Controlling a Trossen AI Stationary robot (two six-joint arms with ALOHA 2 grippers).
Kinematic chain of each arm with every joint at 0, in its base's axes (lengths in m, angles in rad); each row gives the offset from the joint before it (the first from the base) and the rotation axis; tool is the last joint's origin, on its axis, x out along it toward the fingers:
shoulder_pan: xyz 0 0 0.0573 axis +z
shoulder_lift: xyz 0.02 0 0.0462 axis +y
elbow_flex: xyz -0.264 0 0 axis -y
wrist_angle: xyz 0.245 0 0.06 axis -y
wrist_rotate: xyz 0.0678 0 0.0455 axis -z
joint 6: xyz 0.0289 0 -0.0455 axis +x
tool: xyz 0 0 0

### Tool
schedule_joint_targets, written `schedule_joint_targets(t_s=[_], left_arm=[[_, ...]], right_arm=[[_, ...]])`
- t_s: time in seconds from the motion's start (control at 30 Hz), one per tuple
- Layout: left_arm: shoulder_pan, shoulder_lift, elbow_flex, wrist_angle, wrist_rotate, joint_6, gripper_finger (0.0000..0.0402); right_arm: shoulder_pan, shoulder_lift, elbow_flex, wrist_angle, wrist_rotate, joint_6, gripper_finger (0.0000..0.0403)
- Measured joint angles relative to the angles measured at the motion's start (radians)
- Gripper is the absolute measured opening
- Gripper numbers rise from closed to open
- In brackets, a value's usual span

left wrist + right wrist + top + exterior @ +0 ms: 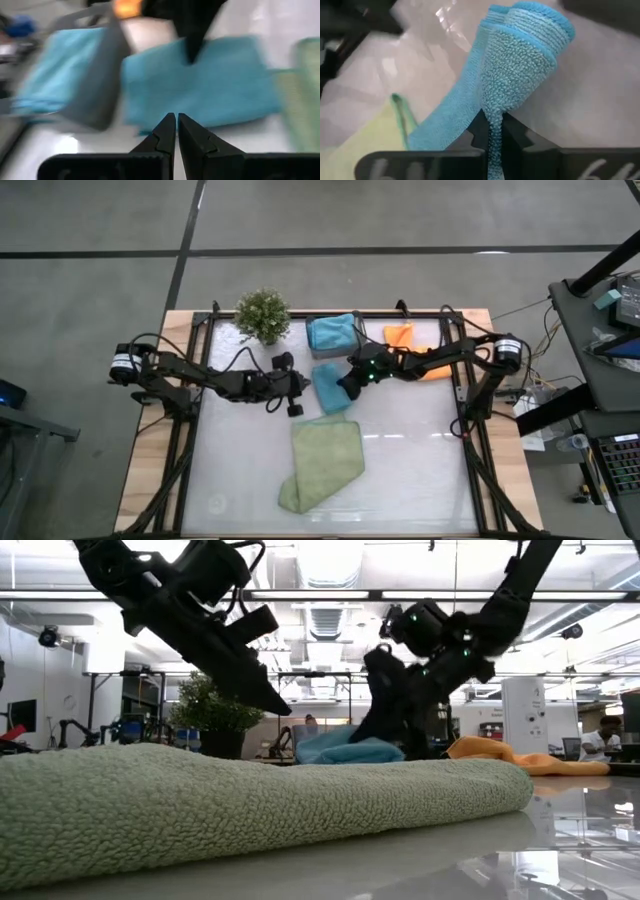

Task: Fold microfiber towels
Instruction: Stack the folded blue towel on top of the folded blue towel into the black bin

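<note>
My right end effector (492,131) is clamped on the edge of a teal towel (331,388), the cloth bunching up between the fingers in the right wrist view. That towel lies mid-desk, just in front of the grey bin (337,334), which holds the other teal towel (330,331). My left end effector (294,392) hangs just beside the pinched towel on its left, fingers pressed together with nothing between them.

As for progress, I judge the job to be at an early to middle stage. A light green towel (322,463) lies nearer the front of the desk, doubled over loosely with one corner trailing, so it looks only partly folded. I can make out just one green cloth for certain; whether a second is tucked into it I cannot tell. The orange towel (400,336) sits at the back right, partly under my right arm, and looks rumpled rather than folded. The teal one in the bin appears to be put away. So the towel in my grip, the orange one and probably the green one are left to do.

The desk (400,480) is a pale, glossy sheet in a dark frame on a wooden top, with a potted plant (263,315) at the back left. Beyond it the low view shows an open workshop with ceiling lights, racks and a person (603,740) seated far right.
</note>
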Motion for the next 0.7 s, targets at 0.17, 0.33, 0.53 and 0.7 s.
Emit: schedule_joint_targets(t_s=[0.17, 0.33, 0.53, 0.7], left_arm=[[0.001, -0.029, -0.001, -0.001, -0.216, 0.080, 0.0006], [0.004, -0.108, -0.001, 0.003, -0.323, 0.207, 0.0006], [0.010, -0.259, -0.001, 0.009, -0.325, 0.319, 0.0006], [0.010, -0.381, -0.005, 0.010, -0.323, 0.373, 0.0006]], right_arm=[[-0.007, -0.053, 0.127, -0.306, -0.003, -0.151, 0.0012], [-0.043, -0.048, 0.344, -0.662, -0.007, -0.370, 0.0012], [-0.124, -0.039, 0.616, -0.996, -0.045, -0.651, 0.0012], [-0.195, -0.038, 0.805, -1.127, -0.144, -0.799, 0.0012]])
